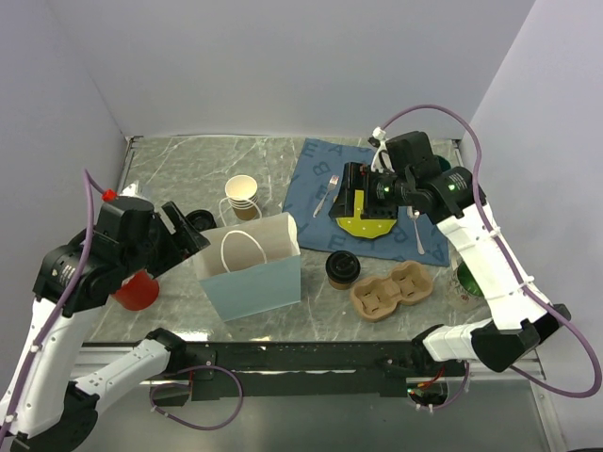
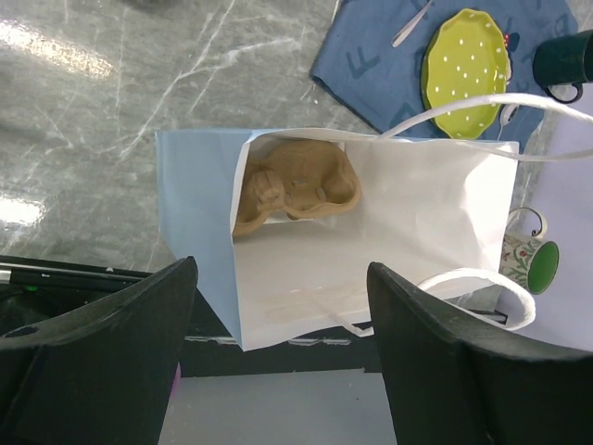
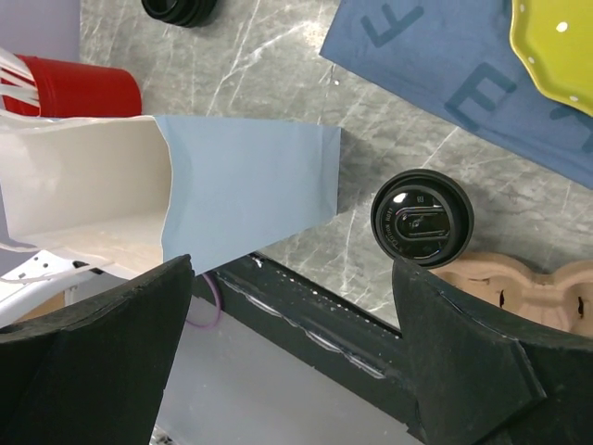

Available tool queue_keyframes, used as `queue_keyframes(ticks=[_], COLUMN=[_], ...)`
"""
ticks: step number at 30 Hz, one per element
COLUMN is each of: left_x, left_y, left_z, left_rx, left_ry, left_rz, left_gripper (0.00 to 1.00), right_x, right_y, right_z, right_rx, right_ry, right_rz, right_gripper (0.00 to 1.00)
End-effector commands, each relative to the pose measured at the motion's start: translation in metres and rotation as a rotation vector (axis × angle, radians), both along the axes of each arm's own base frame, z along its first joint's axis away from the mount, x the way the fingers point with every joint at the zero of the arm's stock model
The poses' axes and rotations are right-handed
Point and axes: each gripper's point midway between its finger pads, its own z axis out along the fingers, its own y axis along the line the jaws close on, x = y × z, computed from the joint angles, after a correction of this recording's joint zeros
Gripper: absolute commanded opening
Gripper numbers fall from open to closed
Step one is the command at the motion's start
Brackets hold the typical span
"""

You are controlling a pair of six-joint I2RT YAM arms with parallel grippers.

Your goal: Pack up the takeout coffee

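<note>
Marble table (image 1: 188, 160): bag (image 1: 250, 273), cloth (image 1: 311, 174), coffee (image 1: 341, 267), tray (image 1: 391, 290)

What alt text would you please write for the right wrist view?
The black-lidded takeout coffee stands on the marble table below the open right gripper. A cardboard cup carrier and a light blue paper bag flank it; a blue cloth and yellow plate lie beyond.

Counter (image 1: 179, 160) — grey marble-look surface, smooth, with glossy glare patches. Bag (image 1: 254, 282) — matt paper, pale blue outside, white inside. Takeout coffee (image 3: 422, 218) lid: glossy black plastic. Cup carrier (image 1: 391, 290): rough, matt moulded pulp. Placemat (image 1: 311, 165): blue cloth. Left fingers (image 2: 93, 352): matt black.
</note>
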Motion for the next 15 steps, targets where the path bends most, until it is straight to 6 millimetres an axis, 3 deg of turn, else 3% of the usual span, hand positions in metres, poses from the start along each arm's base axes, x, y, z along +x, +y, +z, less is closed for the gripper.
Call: queue_keyframes(ticks=[1,15], left_x=[-0.005,-0.006], left_y=[0.007,0.012], left_z=[-0.006,0.006], left_rx=[0.018,0.050], left_ry=[0.010,-0.041], left_rz=[0.025,-0.006], left_gripper=[0.79,0.80], right_x=[0.006,0.005], right_y=[0.001,0.009], right_z=[0.017,0.026], right_rx=[0.006,0.038], right_ry=[-0.057,-0.056], right_rz=[0.012,0.046], right_gripper=[0.94,0.90])
